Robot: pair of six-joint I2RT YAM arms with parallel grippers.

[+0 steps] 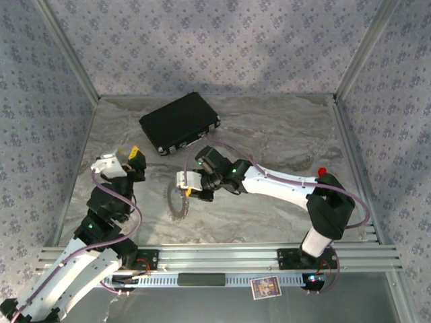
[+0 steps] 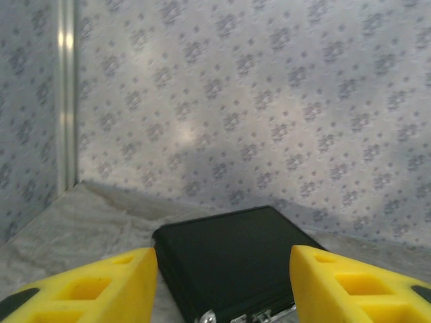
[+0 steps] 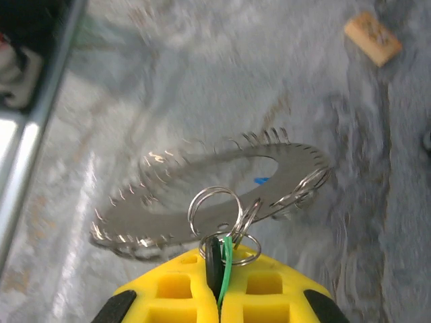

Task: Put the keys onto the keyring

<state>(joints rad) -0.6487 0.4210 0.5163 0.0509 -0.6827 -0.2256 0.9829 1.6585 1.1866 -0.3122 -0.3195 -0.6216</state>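
The green key [image 3: 227,261] is pinched in the closed right claw [image 3: 219,286] at the near rim of the keyring [image 3: 168,195]. The left claw [image 2: 223,282] is spread, empty. The key's loop [image 3: 214,210] should be threaded slowly.

Overhead view plus 2 close wrist views: left facing case [image 2: 229,262], right seemingly above keyring [image 3: 168,195].

keyring [image 3: 168,192]: rim blurred | green key [image 3: 227,259]: mostly hidden (inside right tool [image 3: 219,299]) | black case [image 2: 229,262]: cut off below

No legible text; print on small card [image 1: 267,287] unreadable
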